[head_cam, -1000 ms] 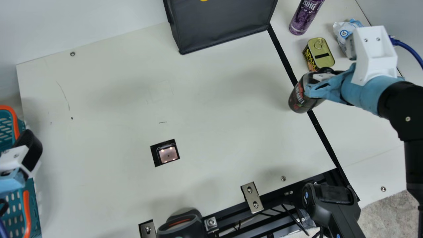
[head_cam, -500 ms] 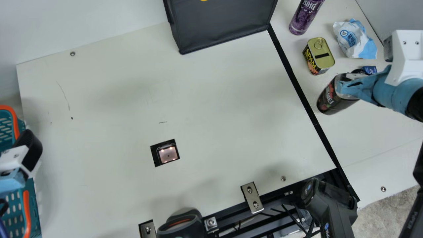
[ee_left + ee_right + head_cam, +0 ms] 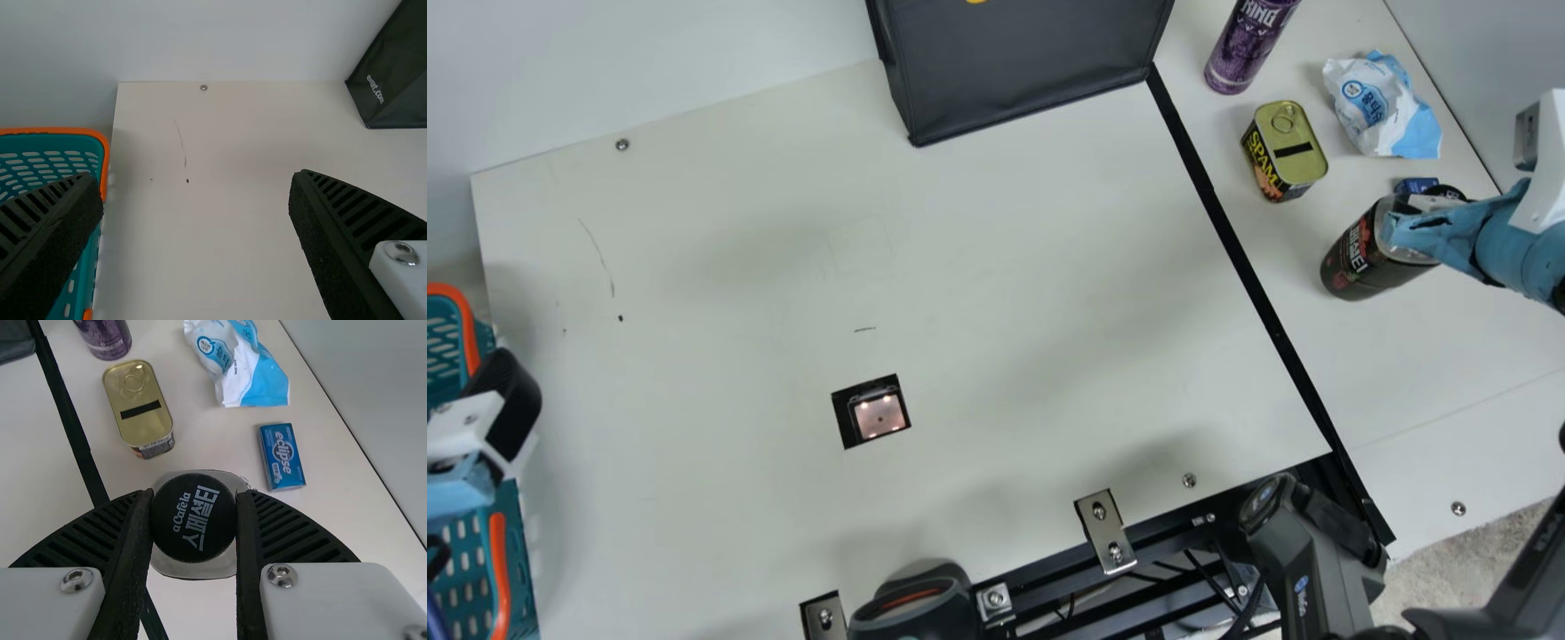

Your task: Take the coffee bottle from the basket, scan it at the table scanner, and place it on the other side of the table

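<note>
The coffee bottle (image 3: 1360,258) is held over the table section beyond the black strip (image 3: 1254,284), on the robot's right; whether its base touches the surface cannot be told. White and red lettering is carried on its dark label, and pale print is spread across its black cap (image 3: 193,517). The cap is pinched between the ribbed fingers of the right gripper (image 3: 1414,218), closed against it from both sides.

Near the cap, a small blue box (image 3: 283,457) is seen, marked with large white lettering and finer print. A tin (image 3: 1285,147) is set near the bottle; its gold lid is crossed by a dark bar, and bold yellow letters are printed on its side. Beyond these, a white and blue packet (image 3: 1378,107) is marked with a round blue emblem and blue characters, and a purple can (image 3: 1245,49) is printed in white.

At the far edge, a dark bag (image 3: 1023,71) is marked with part of a yellow figure on its front and small white print on a side face. The scanner window (image 3: 879,416) is lit in the tabletop. On the robot's left, the left gripper (image 3: 507,400) is held by the teal basket (image 3: 509,533) with its fingers spread wide and nothing between them.
</note>
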Action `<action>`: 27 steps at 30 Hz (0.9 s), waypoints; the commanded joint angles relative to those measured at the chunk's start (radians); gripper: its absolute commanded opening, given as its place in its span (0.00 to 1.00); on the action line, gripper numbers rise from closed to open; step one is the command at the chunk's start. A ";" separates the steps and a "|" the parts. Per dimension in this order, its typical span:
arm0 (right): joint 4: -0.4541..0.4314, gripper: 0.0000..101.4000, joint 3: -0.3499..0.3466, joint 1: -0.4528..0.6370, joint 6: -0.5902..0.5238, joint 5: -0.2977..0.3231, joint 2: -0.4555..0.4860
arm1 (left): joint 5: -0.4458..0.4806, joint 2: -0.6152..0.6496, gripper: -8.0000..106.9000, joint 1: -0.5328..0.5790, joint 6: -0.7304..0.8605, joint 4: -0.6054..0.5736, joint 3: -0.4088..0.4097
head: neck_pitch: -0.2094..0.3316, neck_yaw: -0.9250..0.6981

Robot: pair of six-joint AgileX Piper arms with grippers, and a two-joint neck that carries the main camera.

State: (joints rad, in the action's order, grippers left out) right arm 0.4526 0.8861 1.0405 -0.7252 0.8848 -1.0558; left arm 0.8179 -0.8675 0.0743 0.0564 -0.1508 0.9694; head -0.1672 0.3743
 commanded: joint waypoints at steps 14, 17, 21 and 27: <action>0.020 0.00 -0.019 -0.051 -0.001 -0.091 -0.042 | 0.000 0.000 0.85 0.000 0.000 0.000 0.000 | 0.029 0.002; 0.018 0.00 -0.022 -0.064 0.006 -0.105 -0.049 | 0.000 0.000 0.85 0.000 0.000 0.000 0.000 | 0.029 0.002; 0.019 0.07 -0.024 -0.080 0.014 -0.120 -0.056 | 0.000 0.000 0.85 0.000 0.000 0.000 0.000 | 0.029 0.002; 0.012 0.27 -0.025 -0.100 0.030 -0.135 -0.063 | 0.000 0.000 0.85 0.000 0.000 0.000 0.000 | 0.029 0.002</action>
State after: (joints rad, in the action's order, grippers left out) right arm 0.4697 0.8616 0.9415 -0.6953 0.7541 -1.1195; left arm 0.8179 -0.8675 0.0743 0.0564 -0.1508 0.9694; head -0.1672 0.3743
